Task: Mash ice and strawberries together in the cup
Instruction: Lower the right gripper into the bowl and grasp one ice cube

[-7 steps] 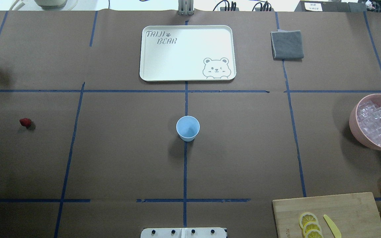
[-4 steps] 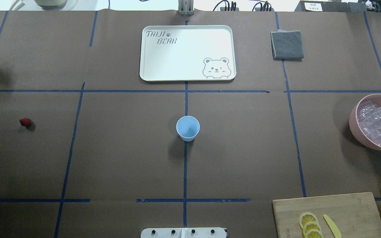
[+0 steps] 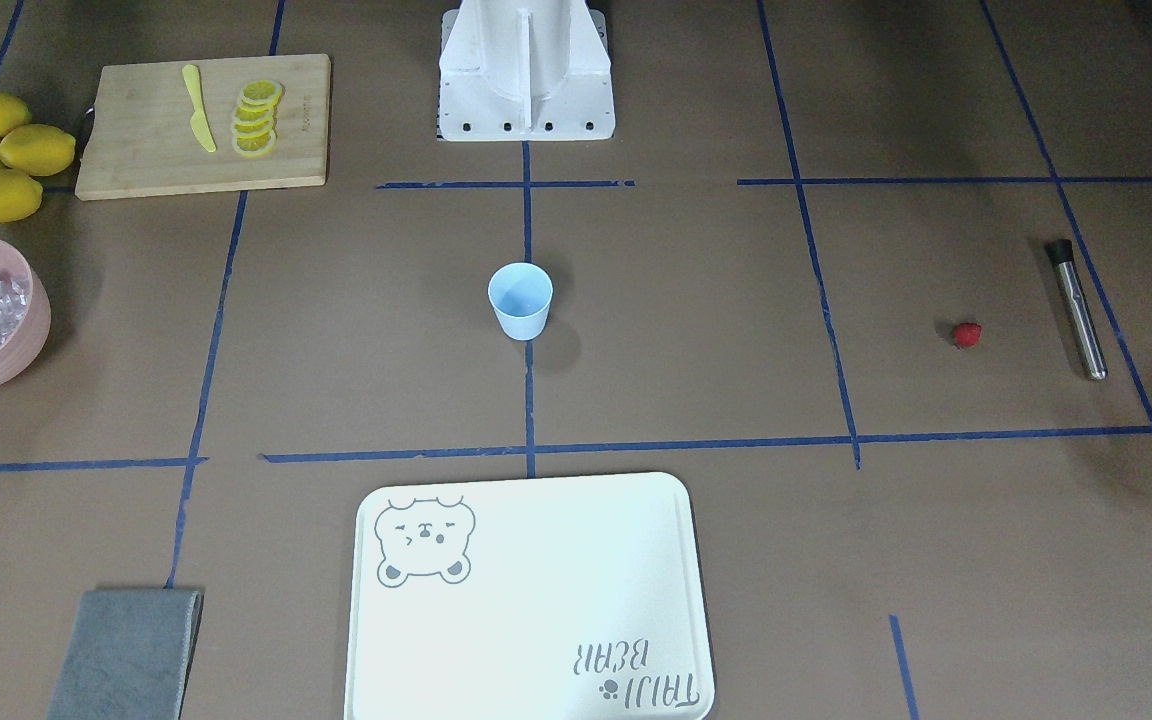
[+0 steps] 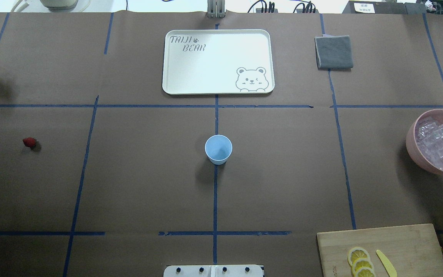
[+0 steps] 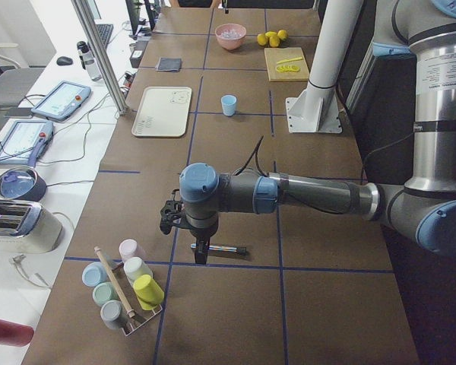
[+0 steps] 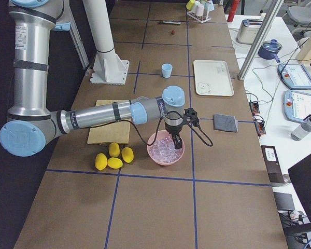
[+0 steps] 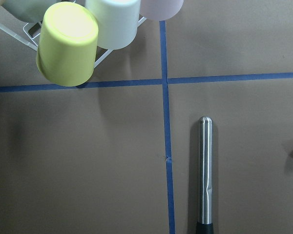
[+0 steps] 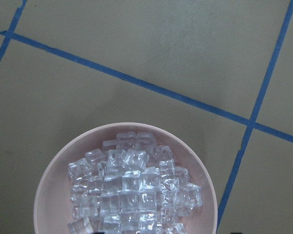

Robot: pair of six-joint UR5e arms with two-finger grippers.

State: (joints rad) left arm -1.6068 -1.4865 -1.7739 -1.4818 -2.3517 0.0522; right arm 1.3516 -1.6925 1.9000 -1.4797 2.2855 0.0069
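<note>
— Bowl (image 4: 413,156) at far right holds the ice (image 8: 132,190); cup (image 4: 218,149) stands mid-surface (image 4: 148,173), seemingly empty; strawberry (image 4: 29,142) lies far left.
— Right fingers (image 6: 175,142) hang over the ice, left fingers (image 5: 201,255) over the muddler (image 7: 205,175); the right ones are open, but I cannot tell how open the left are. Drop straight, pinch one top cube.

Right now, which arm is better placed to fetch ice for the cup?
Right: the right gripper hangs over the pink bowl of ice; the left gripper is far off, by the steel rod.
</note>
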